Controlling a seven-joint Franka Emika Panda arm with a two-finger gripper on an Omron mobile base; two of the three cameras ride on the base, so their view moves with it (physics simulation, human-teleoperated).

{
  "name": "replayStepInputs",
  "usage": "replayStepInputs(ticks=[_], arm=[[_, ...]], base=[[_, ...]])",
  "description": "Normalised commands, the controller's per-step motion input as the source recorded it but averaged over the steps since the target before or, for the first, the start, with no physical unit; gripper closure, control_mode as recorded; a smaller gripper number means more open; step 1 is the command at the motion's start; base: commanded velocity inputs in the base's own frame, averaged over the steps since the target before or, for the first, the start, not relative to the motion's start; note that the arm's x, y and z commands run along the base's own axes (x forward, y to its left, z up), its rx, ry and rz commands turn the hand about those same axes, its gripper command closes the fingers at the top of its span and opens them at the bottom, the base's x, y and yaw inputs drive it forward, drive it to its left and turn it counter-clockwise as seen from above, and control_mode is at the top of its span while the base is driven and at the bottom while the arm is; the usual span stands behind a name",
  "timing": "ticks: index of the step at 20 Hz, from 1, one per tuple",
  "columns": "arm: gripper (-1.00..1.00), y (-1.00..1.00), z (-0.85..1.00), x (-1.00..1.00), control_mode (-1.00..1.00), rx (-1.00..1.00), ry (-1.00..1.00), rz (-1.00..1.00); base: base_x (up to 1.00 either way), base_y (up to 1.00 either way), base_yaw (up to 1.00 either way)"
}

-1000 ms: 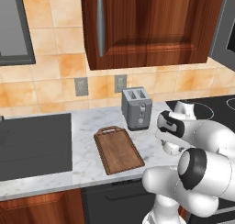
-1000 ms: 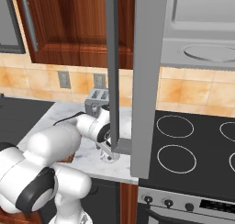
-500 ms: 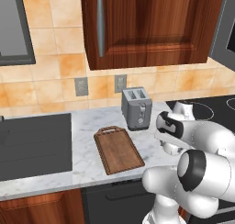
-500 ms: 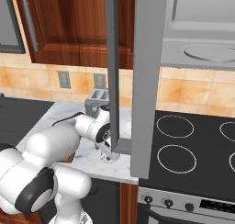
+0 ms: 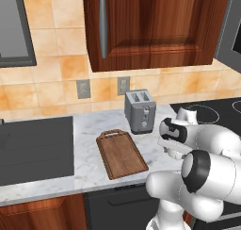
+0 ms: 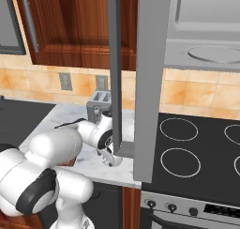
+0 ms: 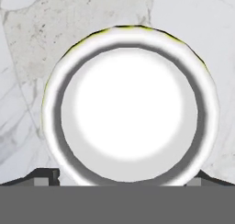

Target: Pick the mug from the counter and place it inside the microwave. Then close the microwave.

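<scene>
The white mug (image 7: pixel 131 108) stands upright on the marbled counter (image 7: pixel 27 81), seen straight down into its round mouth. My gripper (image 7: pixel 121 181) is open and hangs right over it, with one dark fingertip (image 7: pixel 46 176) on each side of the mug's body and a gap to the rim. From the right base view the hand (image 6: pixel 110 154) points down at the counter's near right corner, just left of the microwave's open door (image 6: pixel 151 82). The microwave (image 6: pixel 206 31) hangs above the stove with its cavity and glass turntable showing. No handle shows on the mug from above.
A silver toaster (image 5: pixel 140 110) stands at the wall behind the hand. A wooden cutting board (image 5: pixel 121 153) lies to its left, then a dark sunken panel (image 5: pixel 35 149). The black stovetop (image 6: pixel 197 148) is to the right. The door's long bar handle (image 6: pixel 114 68) hangs close above the hand.
</scene>
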Motion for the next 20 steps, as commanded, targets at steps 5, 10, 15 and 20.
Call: replayStepInputs(ticks=[5, 10, 15, 20], arm=[[-1.00, 0.00, -0.02, -0.01, -1.00, 0.00, 0.00, 0.00], [-1.00, 0.00, 0.00, -0.12, -1.00, 0.00, 0.00, 0.00], [-1.00, 0.00, 0.00, -0.14, -1.00, 0.00, 0.00, 0.00], [-1.00, 0.00, 0.00, -0.03, -1.00, 0.00, 0.00, 0.00]], base=[[0.00, 0.00, 0.00], [0.00, 0.00, 0.00], [0.00, 0.00, 0.00], [0.00, 0.00, 0.00]])
